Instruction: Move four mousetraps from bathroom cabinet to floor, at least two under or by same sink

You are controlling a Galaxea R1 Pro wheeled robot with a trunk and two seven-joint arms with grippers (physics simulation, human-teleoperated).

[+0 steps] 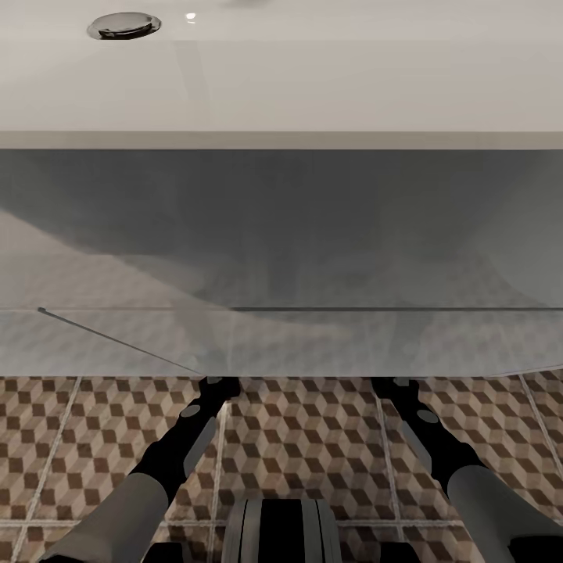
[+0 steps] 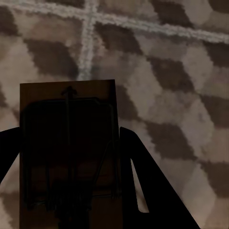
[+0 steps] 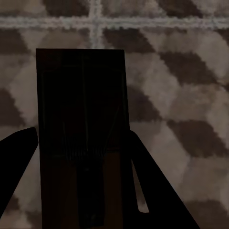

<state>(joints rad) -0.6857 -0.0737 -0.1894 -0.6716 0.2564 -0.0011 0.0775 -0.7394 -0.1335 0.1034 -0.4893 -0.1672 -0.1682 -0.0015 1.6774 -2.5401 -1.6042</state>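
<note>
Nearest the head camera, at the lower edge of its view, sits the robot's dark ribbed trunk (image 1: 281,532), and from either side of it the two arms reach forward and down. The left arm (image 1: 168,461) runs from a grey forearm into a black wrist that slants inward and passes under the front edge of the bathroom sink (image 1: 281,94), a wide white basin with a chrome drain (image 1: 124,25) at its far left; the right arm (image 1: 438,453) mirrors it, also slanting inward and going out of sight beneath the same edge. Below the basin's rim hangs the vanity's pale grey, glossy front (image 1: 281,258), which hides both wrists' ends in this view. Around and between the arms lies the bathroom floor (image 1: 305,438) of cube-patterned tiles with pale grout. In the left wrist view the left gripper (image 2: 67,200) has its dark fingers (image 2: 143,186) set either side of a mousetrap (image 2: 67,143), a brown board with a dark wire frame, held between them above the tiles near a grout crossing. In the right wrist view the right gripper (image 3: 78,191) likewise clasps a second mousetrap (image 3: 80,119), deeply shadowed, its board pointing toward a grout line. Whether either trap touches the floor cannot be told.
</note>
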